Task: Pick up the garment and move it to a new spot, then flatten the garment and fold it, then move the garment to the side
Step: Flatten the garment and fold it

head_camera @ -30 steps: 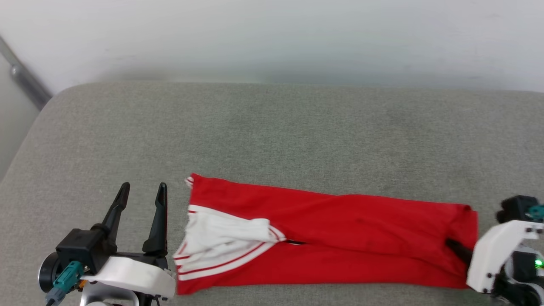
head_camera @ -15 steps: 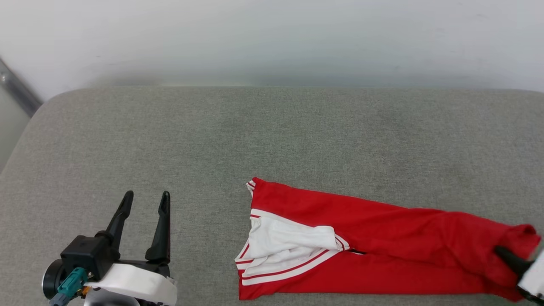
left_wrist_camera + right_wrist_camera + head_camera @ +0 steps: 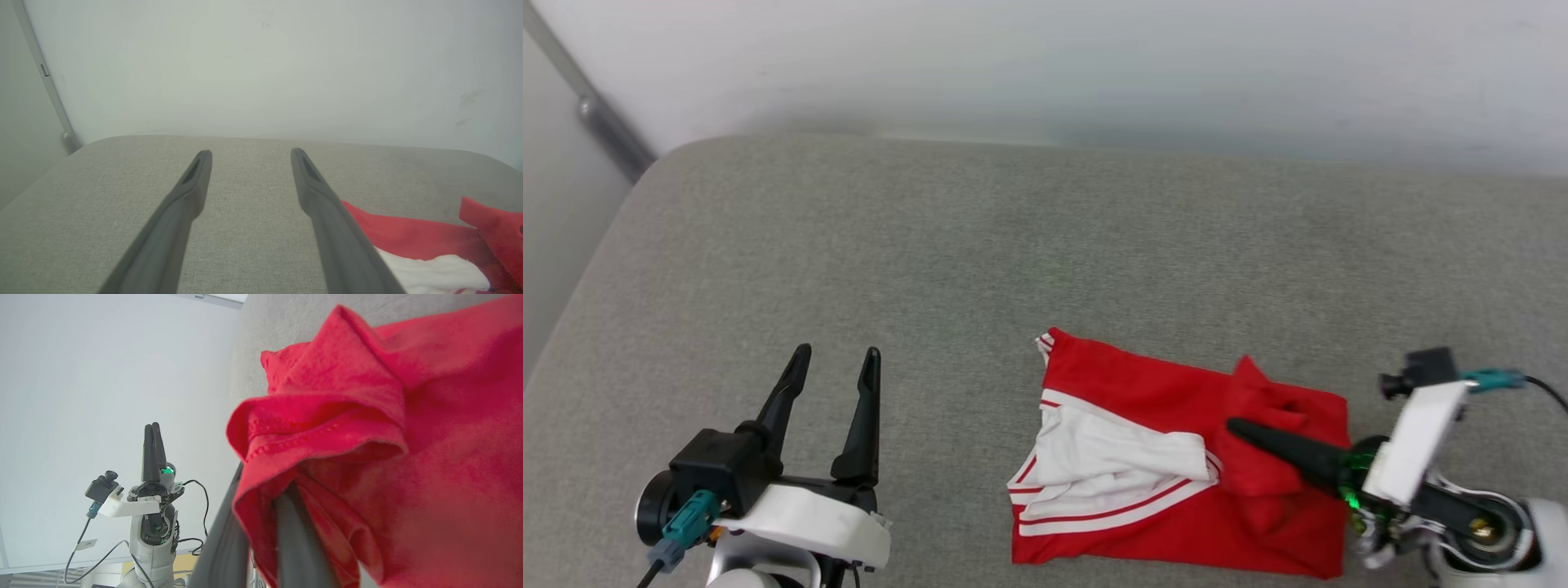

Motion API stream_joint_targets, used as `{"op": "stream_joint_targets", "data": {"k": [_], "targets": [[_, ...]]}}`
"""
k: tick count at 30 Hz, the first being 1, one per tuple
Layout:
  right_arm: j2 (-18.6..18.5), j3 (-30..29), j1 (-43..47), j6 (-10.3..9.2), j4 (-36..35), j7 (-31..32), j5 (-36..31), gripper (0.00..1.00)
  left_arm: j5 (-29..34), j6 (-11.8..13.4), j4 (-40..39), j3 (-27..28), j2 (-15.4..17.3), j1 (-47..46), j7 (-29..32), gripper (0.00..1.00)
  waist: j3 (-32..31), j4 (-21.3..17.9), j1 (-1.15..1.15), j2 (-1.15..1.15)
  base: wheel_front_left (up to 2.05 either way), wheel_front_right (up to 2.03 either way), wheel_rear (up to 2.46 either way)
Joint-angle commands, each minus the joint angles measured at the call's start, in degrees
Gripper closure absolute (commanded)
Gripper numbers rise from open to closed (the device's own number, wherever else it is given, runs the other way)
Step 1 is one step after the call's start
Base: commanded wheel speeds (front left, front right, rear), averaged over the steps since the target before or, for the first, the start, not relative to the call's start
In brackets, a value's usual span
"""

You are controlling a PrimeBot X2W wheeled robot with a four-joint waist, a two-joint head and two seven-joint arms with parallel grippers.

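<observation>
The garment is lying on the grey cushion, toward the cushion's near edge and right of its middle. It is showing a plain red face upward. A white sleeve with red-and-white striped trim is resting on the end of it that is nearer the cushion's left. No lettering or number is facing the cameras.

The right gripper is reaching in over the cushion's near right corner and pointing toward the cushion's left. Its two fingers are pressing close together on a fold of the red cloth. In the right wrist view that cloth is bunching over the fingers with a stitched hem curling above them, and the fingertips are lying hidden inside it. In the head view the pinched end is rising in a crumpled hump above the flat part of the shirt.

The left gripper is hovering over the cushion's near left part, well apart from the shirt, with its fingers standing wide apart and holding nothing. The left wrist view is showing that gap over bare cushion, with a red and white edge of the garment just past the right finger.

A small white tag is hanging from a cable beside the left arm, too small to read.
</observation>
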Motion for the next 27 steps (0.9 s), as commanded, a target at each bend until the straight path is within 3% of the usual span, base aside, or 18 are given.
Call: {"op": "stream_joint_targets", "data": {"k": [1,4,5,11,12,13,18,22,27], "targets": [[0.15,3.34,-1.56,0.0,1.49,-1.77,2.28,1.0,0.38,-0.05,0.24,-0.24,-0.72,-0.97,-0.18,0.0,0.61,1.33,0.0,0.0,0.0,0.0,0.0],[0.15,10.2,-3.51,0.0,4.31,-5.01,5.36,1.0,0.42,-0.4,0.49,-0.3,-1.13,-1.42,-0.3,0.0,1.14,2.79,0.0,0.0,0.0,0.0,0.0],[0.14,19.52,-7.3,0.0,8.13,-11.34,7.28,1.0,0.4,-0.78,0.83,-0.4,-2.09,-2.39,-0.5,0.0,2.76,4.98,0.0,0.0,0.0,0.0,0.0],[0.13,25.0,-10.75,0.0,13.22,-19.71,1.46,0.98,0.4,-1.2,1.64,-0.14,-2.99,-2.89,-0.62,0.0,4.47,6.14,0.0,0.0,0.0,0.0,0.0],[0.13,25.6,-11.01,0.0,13.8,-20.69,1.05,0.62,0.44,-1.25,1.82,-0.07,-3.11,-2.91,-0.6,0.0,4.62,6.15,0.0,0.0,0.0,0.0,0.0],[0.11,26.35,-11.13,0.0,14.27,-21.24,0.91,0.0,0.48,-1.33,1.93,0.0,-3.24,-2.93,-0.64,0.0,4.72,6.12,0.0,0.0,0.0,0.0,0.0],[0.03,29.7,-12.39,0.0,13.29,-23.42,0.23,0.0,0.58,-1.48,2.37,0.3,-3.5,-2.43,-0.74,0.0,4.45,4.96,0.0,0.0,0.0,0.0,0.0],[-2.2,32.35,-13.0,0.0,9.36,-26.66,-2.67,0.0,0.82,-1.45,2.66,0.46,-3.29,-2.45,-0.77,0.0,3.67,3.55,0.0,0.0,0.0,0.0,0.0],[-8.27,35.16,-13.61,0.0,6.28,-36.58,-16.44,0.0,0.9,-0.65,2.71,0.84,-3.06,-1.58,-0.8,0.0,2.32,1.5,0.0,0.0,0.0,0.0,0.0]]}}
